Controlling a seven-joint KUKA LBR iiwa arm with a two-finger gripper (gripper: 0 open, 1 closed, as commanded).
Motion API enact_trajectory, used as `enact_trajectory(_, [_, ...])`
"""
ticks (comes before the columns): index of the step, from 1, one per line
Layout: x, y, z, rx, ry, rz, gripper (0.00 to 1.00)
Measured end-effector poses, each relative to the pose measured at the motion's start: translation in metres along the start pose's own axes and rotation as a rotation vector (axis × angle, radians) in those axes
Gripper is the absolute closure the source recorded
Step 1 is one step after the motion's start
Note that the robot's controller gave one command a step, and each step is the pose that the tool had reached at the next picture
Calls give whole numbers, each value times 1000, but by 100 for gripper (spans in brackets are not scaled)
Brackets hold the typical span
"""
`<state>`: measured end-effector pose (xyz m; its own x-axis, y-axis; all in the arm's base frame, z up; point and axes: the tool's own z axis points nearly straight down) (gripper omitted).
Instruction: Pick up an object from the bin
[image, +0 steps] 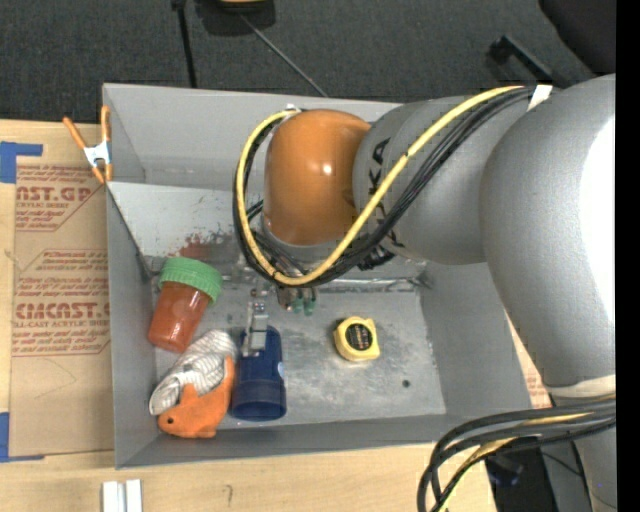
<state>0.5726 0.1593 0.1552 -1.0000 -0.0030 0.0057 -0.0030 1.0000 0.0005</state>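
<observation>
- Well to the left of the pincer (258, 338), and slightly higher than its tip, an orange jar (176, 315) with a green screw lid (190, 277) lies tilted on the floor of the bin (400, 385). Its lid end is turned toward the back wall.
- Down and to the left of the pincer lies a crumpled grey-and-white striped piece (195, 368). It rests on an orange lump (195, 415) close to the front wall, and both press against the left side of the cup.
- Straight below the pincer's tip lies a dark blue cup (259, 385). Its open mouth faces the front wall and its closed end sits right under the tip.
- The pincer itself hangs beneath the wrist and points down at the cup's upper end. Whether it is wide, narrow or closed on the cup cannot be told, nor whether it touches the cup.
- To the right of the pincer, about level with its tip and well apart from the cup, a small yellow tape measure (356, 338) lies flat on bare floor.
- Above the pincer and to its right sits the orange wrist cover (310, 180), looped by yellow and black cables (245, 215). The grey arm (540, 190) comes in from the right.
</observation>
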Motion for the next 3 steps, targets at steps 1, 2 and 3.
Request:
enact_trajectory(1, [-1, -1, -5, -1, -7, 2, 0])
enact_trajectory(2, [41, -18, -47, 2, 0, -49, 0])
enact_trajectory(3, [51, -40, -28, -3, -19, -51, 0])
